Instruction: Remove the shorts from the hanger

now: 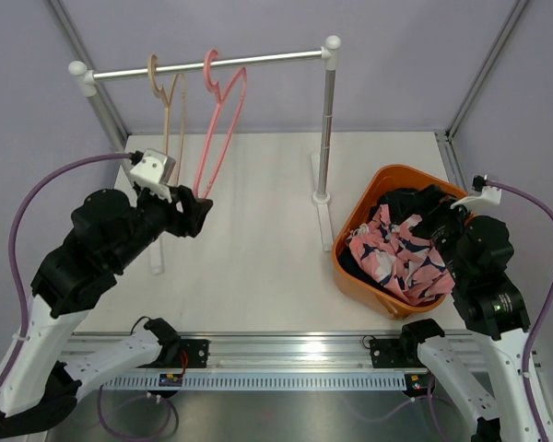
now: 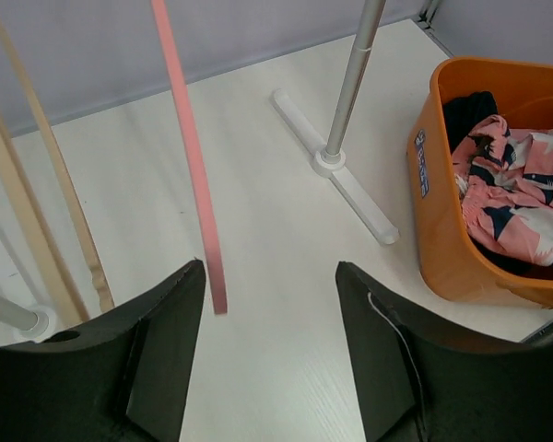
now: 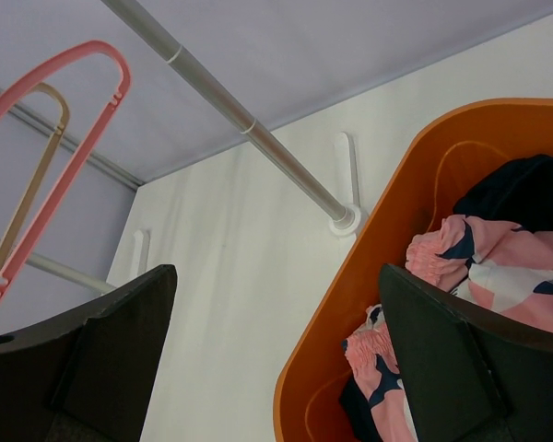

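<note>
Left tool [image 2: 270, 285] and right tool [image 3: 276, 295] both gape empty. Shorts [image 1: 401, 253], likely soft and light, lie bunched in the basket [image 2: 442, 230]; best pinched at a raised fold.

Shorts [image 1: 401, 253] lie in the basket [image 1: 396, 171], right of the rack [image 1: 328, 120] holding two hangers [image 2: 187, 138].
</note>
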Tool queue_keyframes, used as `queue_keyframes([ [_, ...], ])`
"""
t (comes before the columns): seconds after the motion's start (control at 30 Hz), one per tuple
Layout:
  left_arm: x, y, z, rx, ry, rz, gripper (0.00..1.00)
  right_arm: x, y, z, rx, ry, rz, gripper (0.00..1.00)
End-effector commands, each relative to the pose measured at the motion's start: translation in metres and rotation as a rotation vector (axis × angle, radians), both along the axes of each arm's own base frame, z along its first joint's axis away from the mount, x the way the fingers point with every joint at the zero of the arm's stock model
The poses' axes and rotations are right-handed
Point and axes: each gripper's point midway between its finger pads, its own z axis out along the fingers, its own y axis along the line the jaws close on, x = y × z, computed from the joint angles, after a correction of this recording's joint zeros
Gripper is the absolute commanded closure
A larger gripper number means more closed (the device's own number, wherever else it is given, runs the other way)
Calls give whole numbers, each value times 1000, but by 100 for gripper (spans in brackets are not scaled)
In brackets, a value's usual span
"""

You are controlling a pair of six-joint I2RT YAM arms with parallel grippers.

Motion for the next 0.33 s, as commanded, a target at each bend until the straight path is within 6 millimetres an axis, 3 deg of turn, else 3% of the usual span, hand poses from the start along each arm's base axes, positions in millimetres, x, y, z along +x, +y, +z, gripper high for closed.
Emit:
queue_keyframes([
  [0.0,-15,5,4,-31,-93,-51,37,-2,5,2,-17,-29,40,1],
  [0.17,-16,12,-44,28,-25,-26,36,-1,7,-5,-15,-33,49,0],
  [0.3,-20,11,-57,18,-25,-43,36,-2,11,-6,-16,-48,76,0],
])
